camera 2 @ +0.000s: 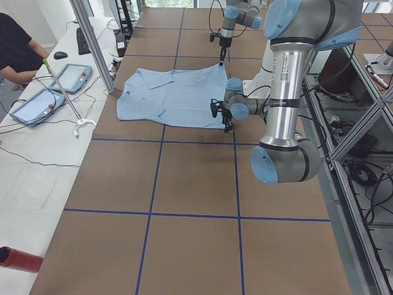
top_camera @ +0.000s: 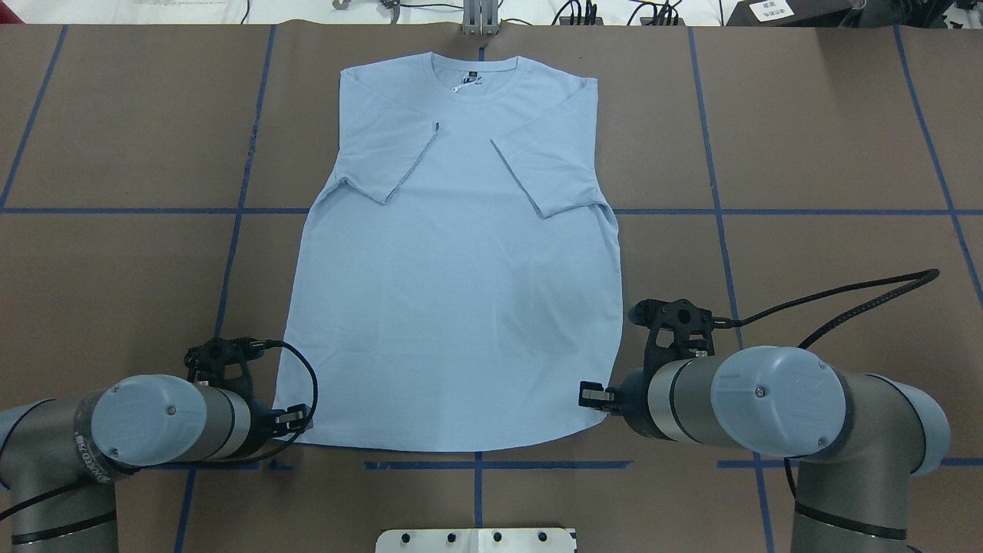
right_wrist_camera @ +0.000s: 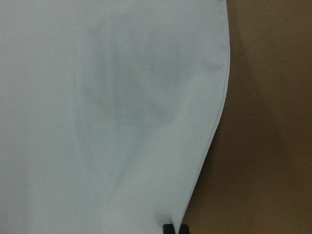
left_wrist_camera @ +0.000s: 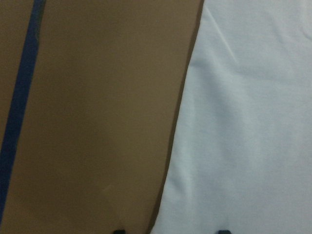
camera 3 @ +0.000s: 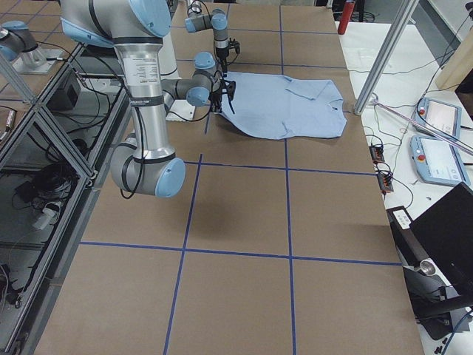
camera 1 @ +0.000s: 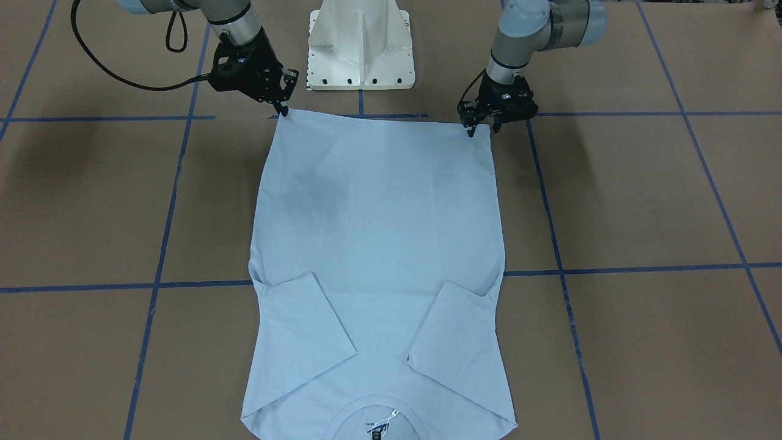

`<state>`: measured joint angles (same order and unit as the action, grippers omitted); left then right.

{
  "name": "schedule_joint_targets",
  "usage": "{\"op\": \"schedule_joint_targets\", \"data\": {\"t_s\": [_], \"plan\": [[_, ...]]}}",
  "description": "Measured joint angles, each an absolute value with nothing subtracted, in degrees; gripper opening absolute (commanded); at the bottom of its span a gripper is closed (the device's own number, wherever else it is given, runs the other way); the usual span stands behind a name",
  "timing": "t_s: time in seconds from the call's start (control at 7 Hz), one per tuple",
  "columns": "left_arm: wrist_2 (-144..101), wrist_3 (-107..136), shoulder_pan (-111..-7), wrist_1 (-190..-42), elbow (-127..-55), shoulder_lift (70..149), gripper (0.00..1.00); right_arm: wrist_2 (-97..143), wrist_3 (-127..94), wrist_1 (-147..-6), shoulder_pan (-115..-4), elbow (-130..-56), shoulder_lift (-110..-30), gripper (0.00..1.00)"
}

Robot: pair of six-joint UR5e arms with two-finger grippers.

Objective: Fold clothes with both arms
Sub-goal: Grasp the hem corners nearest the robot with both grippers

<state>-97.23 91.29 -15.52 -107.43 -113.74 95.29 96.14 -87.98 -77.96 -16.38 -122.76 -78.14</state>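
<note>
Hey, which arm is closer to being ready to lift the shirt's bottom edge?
Right. The right gripper looks closed on its hem corner of the shirt; the left gripper stands open astride its corner.

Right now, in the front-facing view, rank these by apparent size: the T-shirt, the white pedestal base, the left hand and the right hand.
1. T-shirt
2. white pedestal base, cropped by the top edge
3. left hand and right hand: they look alike, so not ranked
</note>
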Motion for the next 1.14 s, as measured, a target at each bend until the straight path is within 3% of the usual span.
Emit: {"op": "schedule_joint_targets", "data": {"t_s": [0.43, 0.57, 0.71, 1.14], "plan": [[-97.21, 91.55, -15.58, -106.76, -115.01, 95.32, 0.28, 96.15, -87.98, -77.96, -16.43, -122.78, -78.22, 0.0], [-97.21, 91.57, -15.57, -106.72, -115.09, 95.37, 0.18, 96.15, -87.98, -77.96, -16.43, -122.78, -78.22, 0.0], [-97.21, 91.6, -15.56, -106.71, -115.14, 95.55, 0.0, 96.17, -87.98, -77.96, -16.43, -122.78, -78.22, 0.0], [-97.28, 91.65, -15.58, -106.51, -117.15, 96.02, 0.0, 96.47, -87.98, -77.96, -16.6, -123.36, -78.51, 0.0]]}}
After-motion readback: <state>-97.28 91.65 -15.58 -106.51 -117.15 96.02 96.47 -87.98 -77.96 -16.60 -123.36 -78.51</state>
